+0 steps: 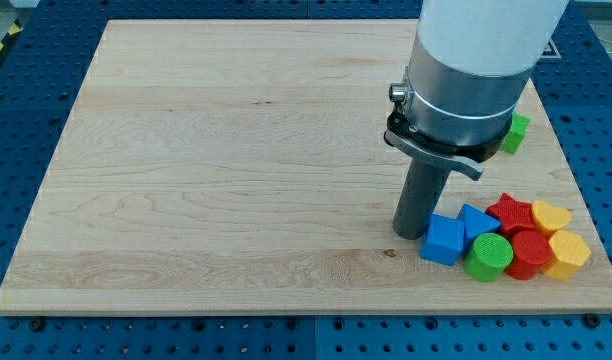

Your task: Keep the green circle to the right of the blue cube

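The blue cube lies near the view's bottom right of the wooden board. The green circle lies just to its right and slightly lower, touching it. My tip stands on the board right at the blue cube's left side, touching or almost touching it. The rod rises from there into the arm's grey and white body.
A blue triangular block, a red star, a red cylinder, a yellow heart and a yellow hexagon crowd to the right of the cube. A green block shows behind the arm near the right edge.
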Controlling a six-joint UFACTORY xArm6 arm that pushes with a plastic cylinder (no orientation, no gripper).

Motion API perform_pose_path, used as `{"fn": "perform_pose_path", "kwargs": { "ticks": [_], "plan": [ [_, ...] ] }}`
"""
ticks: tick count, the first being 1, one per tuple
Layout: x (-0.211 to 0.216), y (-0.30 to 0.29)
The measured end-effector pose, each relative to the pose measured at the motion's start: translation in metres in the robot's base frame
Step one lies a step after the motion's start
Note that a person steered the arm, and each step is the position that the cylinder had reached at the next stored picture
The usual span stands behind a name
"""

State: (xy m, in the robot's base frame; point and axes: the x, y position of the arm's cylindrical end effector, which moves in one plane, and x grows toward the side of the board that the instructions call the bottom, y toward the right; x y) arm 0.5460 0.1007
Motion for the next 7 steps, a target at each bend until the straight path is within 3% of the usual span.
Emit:
{"fn": "perform_pose_path", "kwargs": {
  "ticks": [1,3,7],
  "plan": [
    [0.0,-0.001],
    [0.045,-0.037],
    [0.065,-0.008]
  ]
}}
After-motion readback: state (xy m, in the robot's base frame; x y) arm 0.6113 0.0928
